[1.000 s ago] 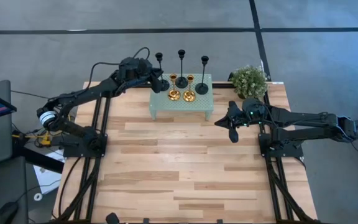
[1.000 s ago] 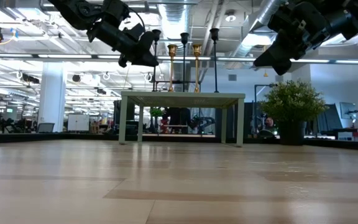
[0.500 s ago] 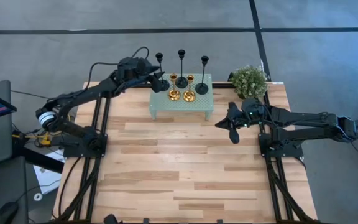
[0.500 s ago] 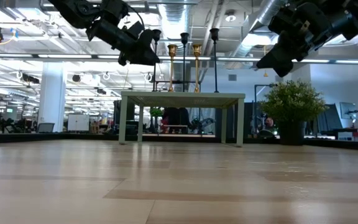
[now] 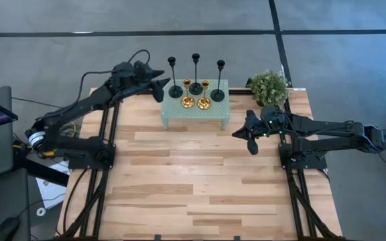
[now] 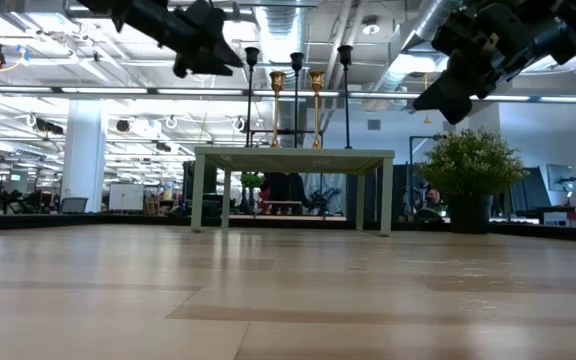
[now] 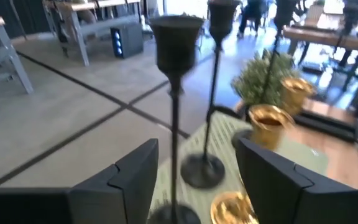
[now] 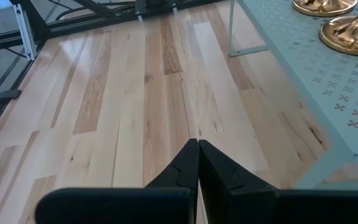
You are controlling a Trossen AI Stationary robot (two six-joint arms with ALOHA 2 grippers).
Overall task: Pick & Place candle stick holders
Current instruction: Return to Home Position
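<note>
Three tall black candle stick holders [image 5: 173, 77] [image 5: 196, 72] [image 5: 218, 79] and two short gold ones [image 5: 187, 95] [image 5: 204, 96] stand on their bases on a small pale green table [image 5: 179, 112]. My left gripper [image 5: 161, 85] hovers open just left of the leftmost black holder. In the left wrist view that holder's stem [image 7: 175, 130] shows in the gap ahead of the gripper [image 7: 196, 149], touching neither finger. My right gripper [image 5: 243, 134] hangs shut above the wooden tabletop, to the right of the green table, with nothing in it [image 8: 198, 144].
A bushy green plant in a pot [image 5: 268, 87] stands at the far right corner, close to the green table's right end. The wooden tabletop [image 5: 193, 181] stretches toward the near edge. Both arms hang high above it in the low view [image 6: 230, 55] [image 6: 428, 100].
My left gripper has opened and let go of the leftmost black holder's stem. It has then drawn back toward the table's left edge and risen a little. The holder stays upright on the green table.
</note>
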